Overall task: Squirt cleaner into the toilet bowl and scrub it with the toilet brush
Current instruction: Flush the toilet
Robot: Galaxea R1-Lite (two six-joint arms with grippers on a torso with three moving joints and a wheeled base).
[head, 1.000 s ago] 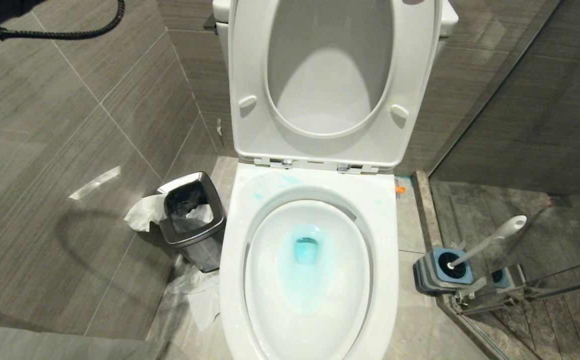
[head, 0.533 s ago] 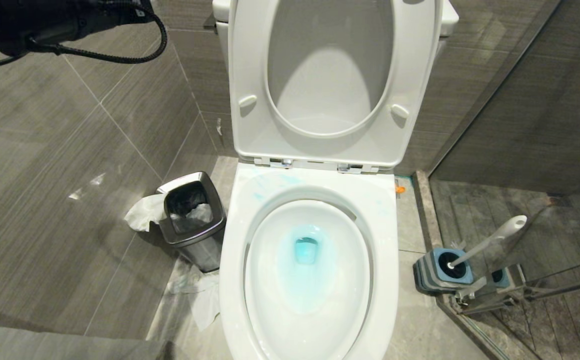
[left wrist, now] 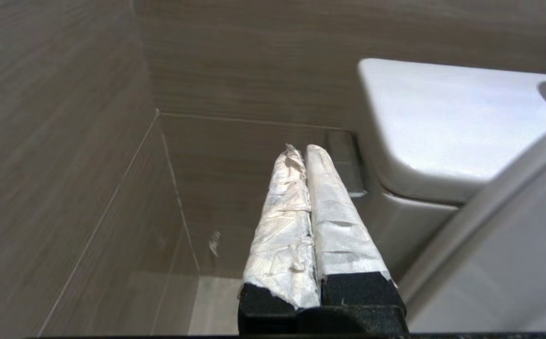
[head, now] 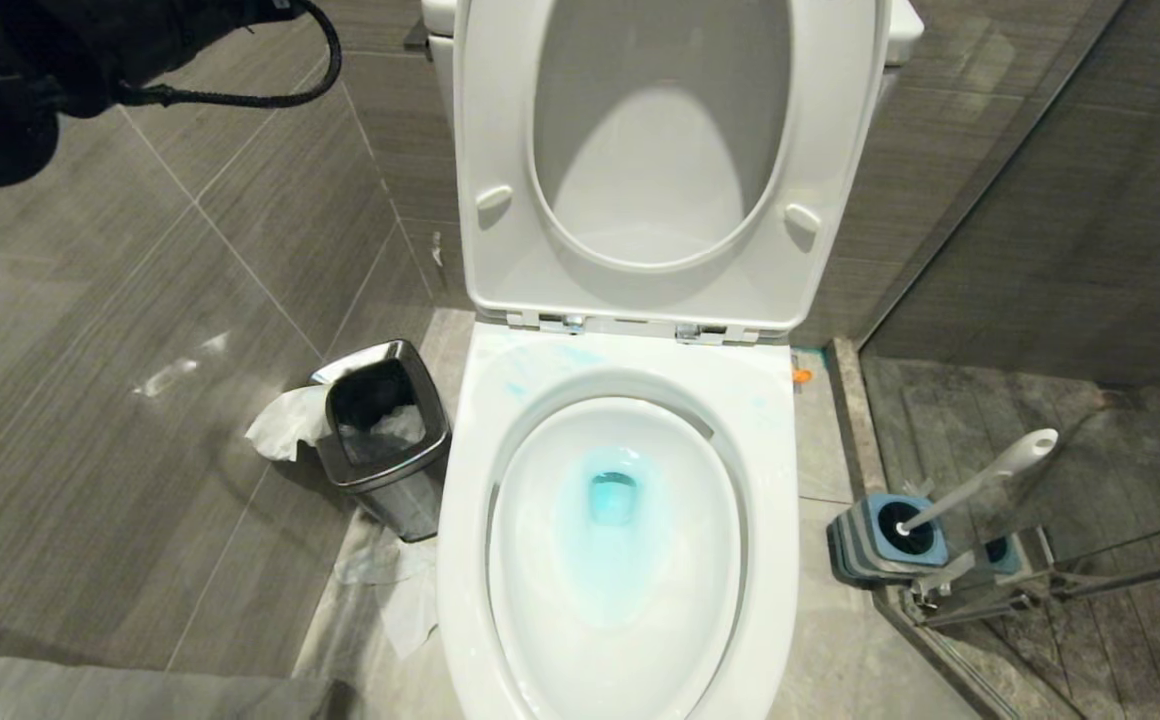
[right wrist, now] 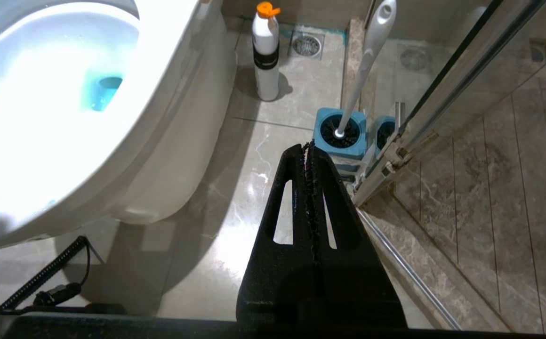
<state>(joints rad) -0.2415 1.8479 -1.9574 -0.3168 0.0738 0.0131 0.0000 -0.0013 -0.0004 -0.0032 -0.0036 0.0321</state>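
Standing raised beside the toilet bowl (head: 630,600), the left claw (left wrist: 305,149) is pressed closed, empty. The right claw (right wrist: 309,146), closed and empty, hangs near the toilet brush (right wrist: 365,61).

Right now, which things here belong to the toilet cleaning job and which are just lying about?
For the job:
- toilet bowl
- blue cleaner pooled in it
- toilet brush in its holder
- white bottle, orange cap

Lying about:
- steel waste bin
- tissue beside it
- paper on the floor
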